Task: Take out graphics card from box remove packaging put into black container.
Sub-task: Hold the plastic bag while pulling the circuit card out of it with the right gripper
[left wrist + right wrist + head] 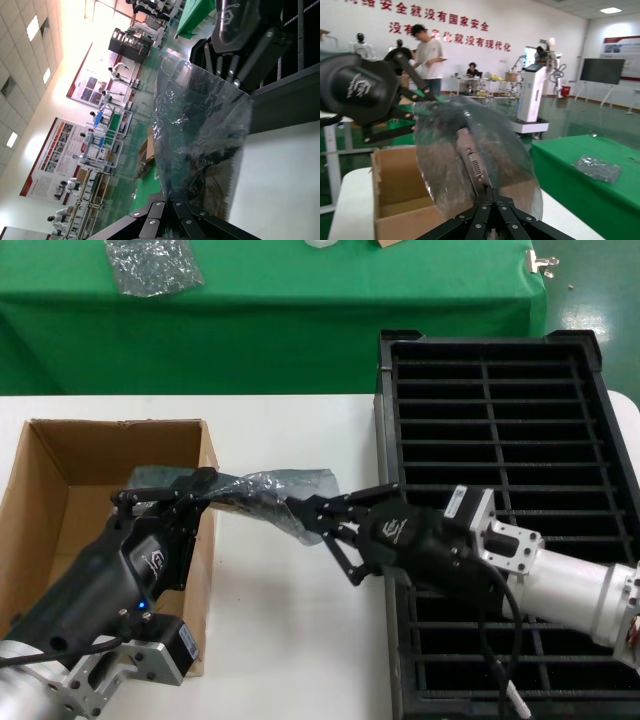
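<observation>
The packaging (262, 492), a wrinkly silver-grey bag, hangs in the air between the box (45, 490) and the black container (500, 410). My left gripper (207, 484) is shut on the end toward the box. My right gripper (301, 511) is shut on the opposite end. In the right wrist view the graphics card (471, 156) shows through the bag (445, 160) as a dark board with a silver bracket, running down into my right gripper (493, 193). The left wrist view shows the bag (200, 130) rising from my left gripper (170, 203).
A smaller crumpled silver bag (154, 264) lies on the green table (300, 300) behind the white table (290, 640). The box's open cardboard wall (395, 185) stands just below the held bag. The container's ribbed slots fill the right side.
</observation>
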